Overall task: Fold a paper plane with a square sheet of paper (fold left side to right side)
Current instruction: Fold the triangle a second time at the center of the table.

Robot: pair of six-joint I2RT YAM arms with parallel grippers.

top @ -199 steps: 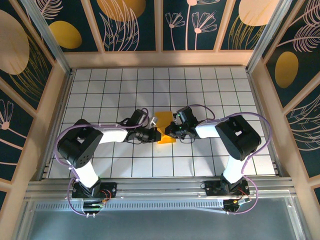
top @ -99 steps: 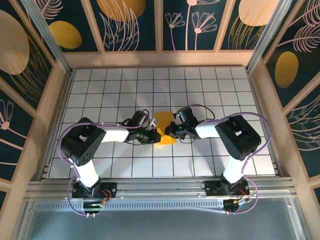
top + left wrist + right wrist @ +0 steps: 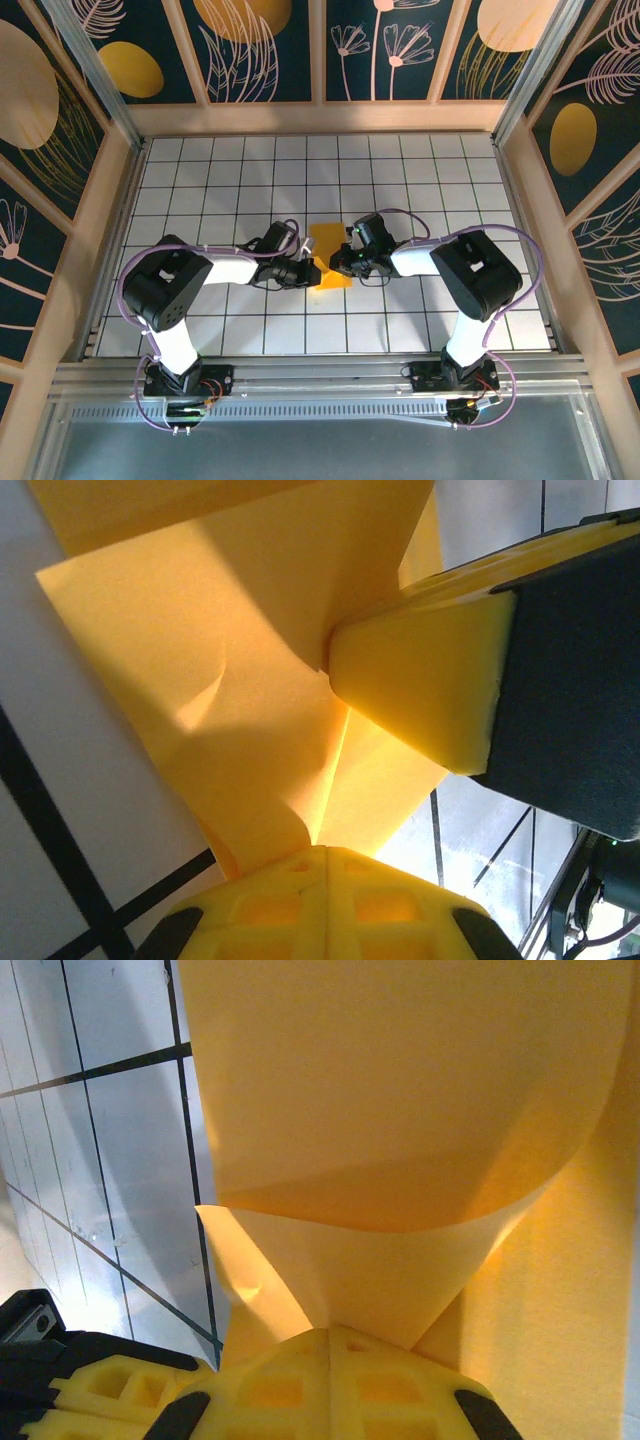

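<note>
Left pincer [image 3: 308, 268] and right pincer [image 3: 338, 263] are each clamped on the orange sheet [image 3: 328, 248], which lies between them. Top view shows the pincers close together over the surface [image 3: 200, 180]. Wrist views add the sheet bowing, creased, out of each clamp.

The overhead view is evenly bright and sharp, with soft shadows on the white gridded table [image 3: 200, 180]. Both wrist views are blurred at close range; the thin orange-yellow sheet of paper [image 3: 200, 670] glows backlit, the table beside it glaring.
</note>
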